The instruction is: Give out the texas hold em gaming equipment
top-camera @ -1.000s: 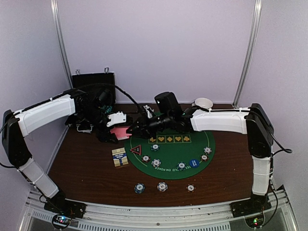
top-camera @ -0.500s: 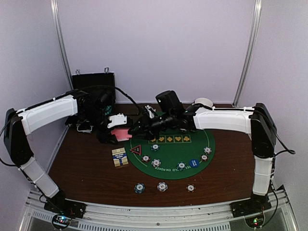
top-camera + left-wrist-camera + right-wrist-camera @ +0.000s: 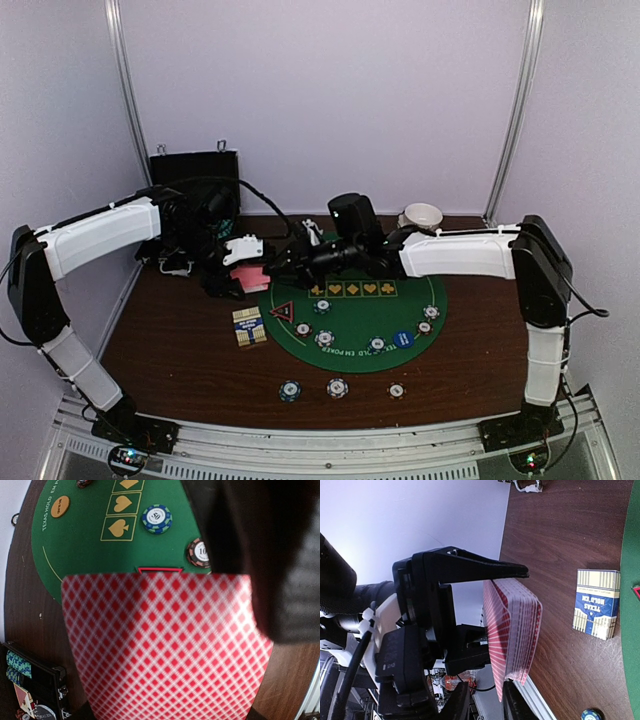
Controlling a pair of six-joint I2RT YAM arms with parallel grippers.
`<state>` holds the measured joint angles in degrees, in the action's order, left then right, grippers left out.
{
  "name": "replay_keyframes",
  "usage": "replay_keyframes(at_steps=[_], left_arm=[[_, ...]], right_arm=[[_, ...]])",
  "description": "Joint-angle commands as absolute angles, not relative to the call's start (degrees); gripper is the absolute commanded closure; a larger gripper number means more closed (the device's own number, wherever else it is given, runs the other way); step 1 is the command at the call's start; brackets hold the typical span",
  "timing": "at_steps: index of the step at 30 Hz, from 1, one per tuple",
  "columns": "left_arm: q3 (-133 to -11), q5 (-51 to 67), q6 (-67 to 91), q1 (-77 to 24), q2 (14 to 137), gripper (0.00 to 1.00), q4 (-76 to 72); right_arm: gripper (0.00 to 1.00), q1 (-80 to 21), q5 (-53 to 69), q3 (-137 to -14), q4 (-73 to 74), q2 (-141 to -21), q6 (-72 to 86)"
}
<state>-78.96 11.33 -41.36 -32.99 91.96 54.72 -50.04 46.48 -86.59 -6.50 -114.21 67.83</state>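
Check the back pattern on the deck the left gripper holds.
Red-and-white diamond lattice on the deck; clearest in the left wrist view.

- This is looking like a robotics lab's test booth rather than a home or a card room.
- Plain pale walls point(image 3: 320, 100) and upright metal poles point(image 3: 125, 100) are closing in a small cell.
- A left arm point(image 3: 95, 240) and a right arm point(image 3: 460, 252), white and black, are standing bolted to a metal rail point(image 3: 330, 440) at the near edge of a brown wooden surface point(image 3: 180, 350).
- Loose cables point(image 3: 262, 203) are trailing off the arms.
- A green poker mat point(image 3: 350, 312) and poker chips point(image 3: 337, 387) are lying there like staged props.
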Motion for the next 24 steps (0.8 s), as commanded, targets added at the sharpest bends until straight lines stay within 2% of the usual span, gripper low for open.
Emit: replay_keyframes(at_steps=[1,8,14,24], left_arm=[[-80.2,11.8,-40.7,-33.0,92.5,0.45,54.2],[-80.4,11.6,-40.7,-33.0,92.4,0.46,54.7],[-80.4,11.1,-40.8,-33.0,92.2,0.47,55.2],[-80.3,10.0,-40.7,-33.0,91.9,0.48,55.9]], right_arm=[[0.75,-49.9,48.5,-86.1,-15.6,-115.8,72.0],[0.81,-50.0,48.5,-85.9,-15.2,-116.5,72.0],[1.0,-49.9,47.9,-84.9,-15.4,-116.2,71.8],[1.0,-48.0,46.9,-78.3,-17.9,-112.1,71.5]])
